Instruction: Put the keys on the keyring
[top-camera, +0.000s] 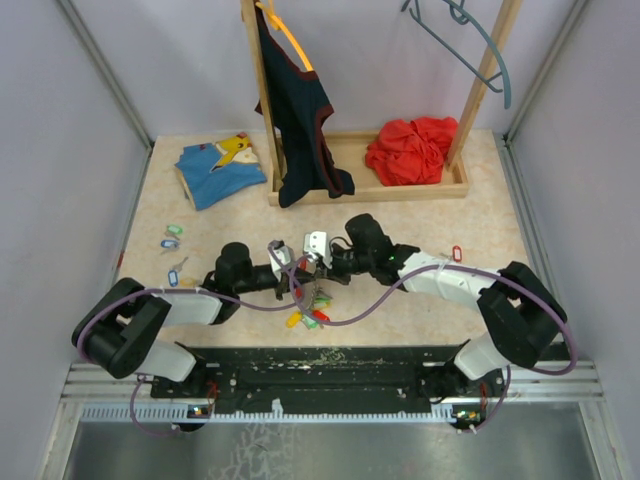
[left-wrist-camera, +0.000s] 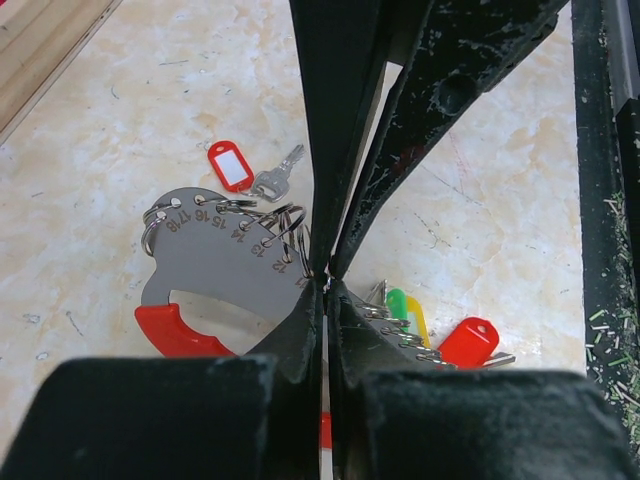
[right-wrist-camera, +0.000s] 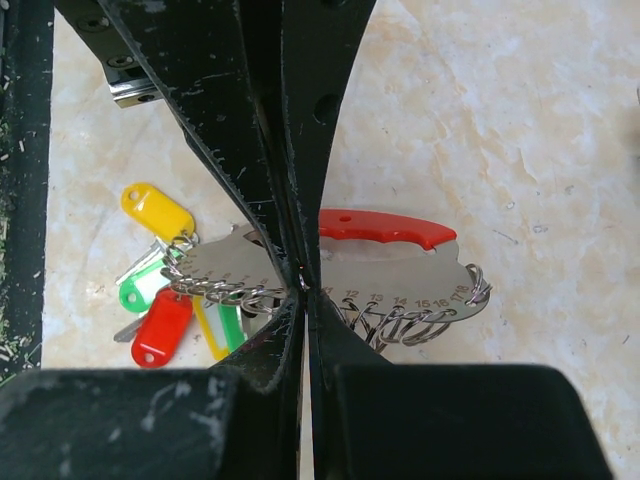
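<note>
The keyring (top-camera: 312, 292) is a flat grey plate (left-wrist-camera: 215, 260) with numbered holes, split rings along its edge and a red handle (right-wrist-camera: 385, 228). It is held between the two arms at the table's middle. Several keys hang from its rings by yellow (right-wrist-camera: 158, 210), green (right-wrist-camera: 140, 290) and red (right-wrist-camera: 160, 328) tags. My left gripper (left-wrist-camera: 326, 282) is shut on the plate's ringed edge. My right gripper (right-wrist-camera: 303, 283) is shut on that edge from the other side, tip to tip with the left. A loose key with a red tag (left-wrist-camera: 232, 165) lies on the table beyond the plate.
More tagged keys lie loose at the left (top-camera: 172, 238) and one with a red tag at the right (top-camera: 457, 252). At the back stands a wooden rack (top-camera: 370, 187) with a dark garment (top-camera: 300, 110) and a red cloth (top-camera: 412, 148). A blue shirt (top-camera: 220, 168) lies beside it.
</note>
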